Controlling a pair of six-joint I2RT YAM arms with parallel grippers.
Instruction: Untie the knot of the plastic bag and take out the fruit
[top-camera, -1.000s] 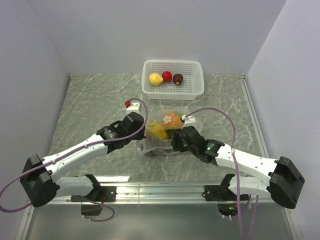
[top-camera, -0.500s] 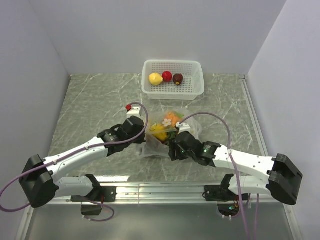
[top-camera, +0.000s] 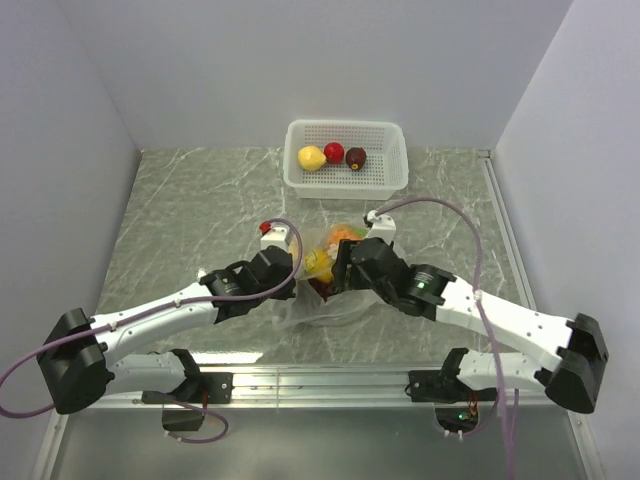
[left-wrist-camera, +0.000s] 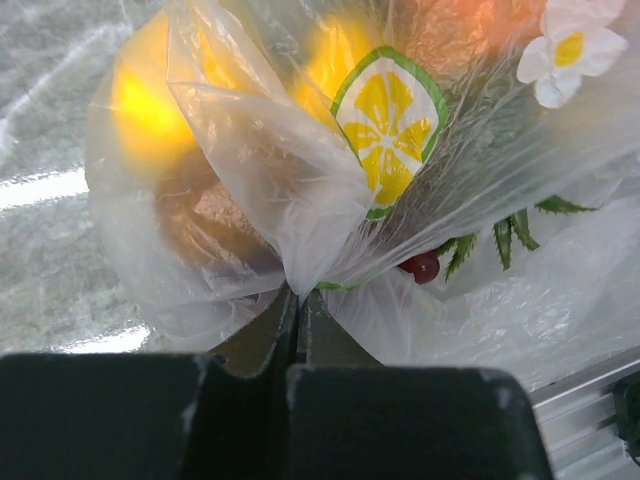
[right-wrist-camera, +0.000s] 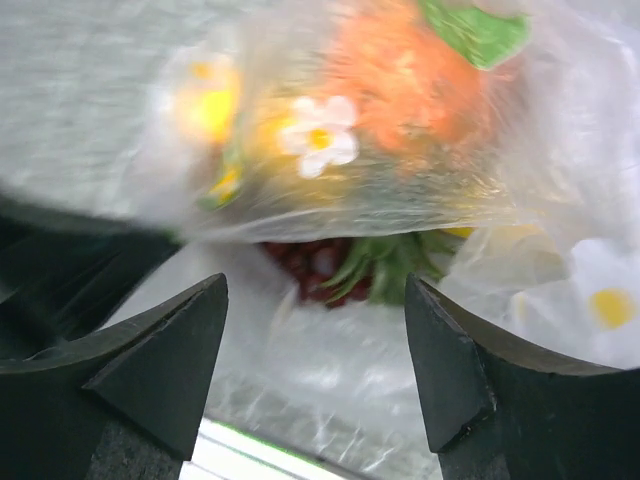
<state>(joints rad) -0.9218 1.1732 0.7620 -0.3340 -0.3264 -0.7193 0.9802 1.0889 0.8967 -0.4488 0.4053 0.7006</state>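
The clear plastic bag (top-camera: 325, 285) lies at the table's middle between both arms, with fruit (top-camera: 335, 245) inside: orange and yellow pieces, dark red grapes (right-wrist-camera: 320, 265) and green leaves. In the left wrist view the bag (left-wrist-camera: 300, 180) shows a lemon-slice print and yellow fruit (left-wrist-camera: 150, 100) behind the film. My left gripper (left-wrist-camera: 297, 300) is shut on a pinched fold of the bag at its left side; in the top view it (top-camera: 290, 285) touches the bag. My right gripper (right-wrist-camera: 315, 340) is open, its jaws wide over the bag's right side (top-camera: 345, 275).
A white basket (top-camera: 347, 180) stands at the back centre holding a yellow fruit (top-camera: 312, 158), a red one (top-camera: 334, 152) and a dark one (top-camera: 356, 158). Grey walls close both sides. A metal rail (top-camera: 320, 380) runs along the near edge.
My right gripper has risen and swung toward the bag's top over the last second. My left gripper has slid nearer and lower along the bag's left side. The bag has bunched up.
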